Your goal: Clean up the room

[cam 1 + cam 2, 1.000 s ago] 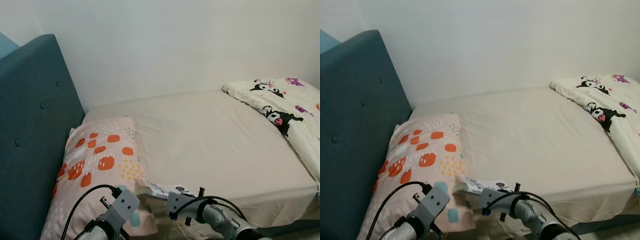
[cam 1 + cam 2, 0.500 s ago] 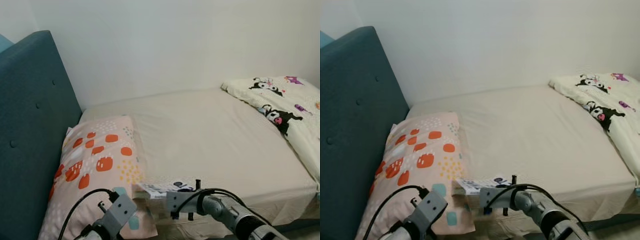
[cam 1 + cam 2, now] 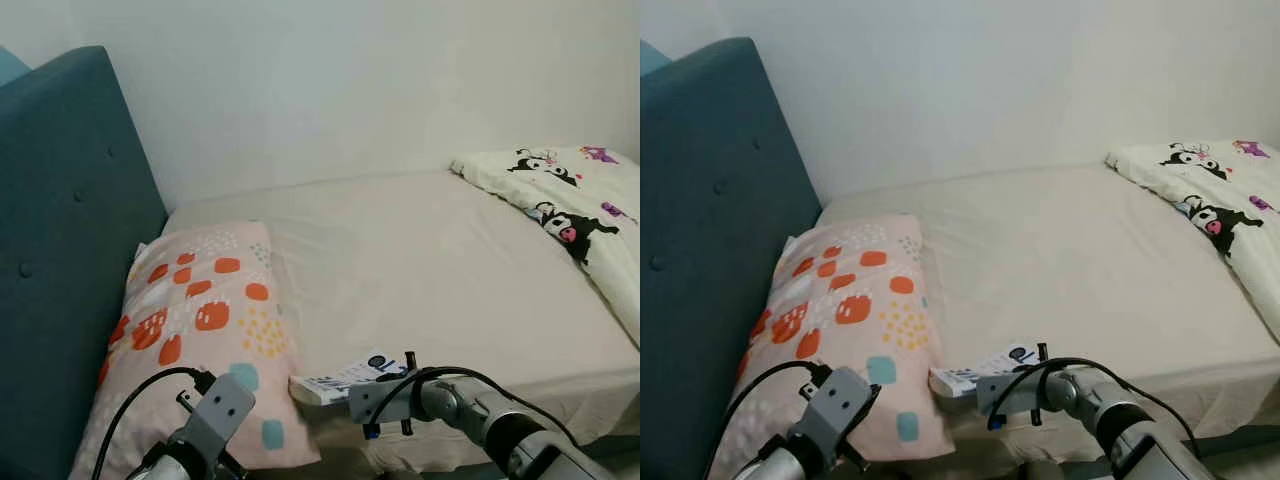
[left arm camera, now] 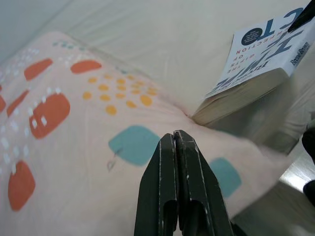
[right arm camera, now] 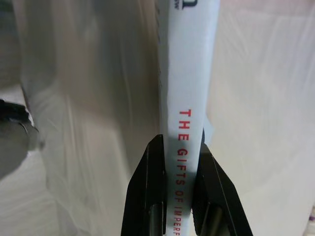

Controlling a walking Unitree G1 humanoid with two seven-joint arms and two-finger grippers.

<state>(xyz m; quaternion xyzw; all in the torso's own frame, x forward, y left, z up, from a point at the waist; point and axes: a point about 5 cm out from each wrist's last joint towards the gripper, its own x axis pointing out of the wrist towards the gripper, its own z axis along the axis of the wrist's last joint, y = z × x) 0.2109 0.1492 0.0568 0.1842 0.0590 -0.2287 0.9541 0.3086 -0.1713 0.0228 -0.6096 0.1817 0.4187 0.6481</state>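
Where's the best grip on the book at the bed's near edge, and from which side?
By the spine, from the open near side of the bed. The book is held at a tilt with its spine facing outward, thin enough to fit between two fingers. The right gripper already has a finger on each cover there. The pillow probably blocks the left side, where the shut left gripper hovers.

Home bedroom: bed (image 3: pixel 430 270) with beige sheet, teal padded headboard (image 3: pixel 60 230), patterned pillow (image 3: pixel 200 330), cartoon-print quilt (image 3: pixel 570 200), set against plain white wall (image 3: pixel 350 80).
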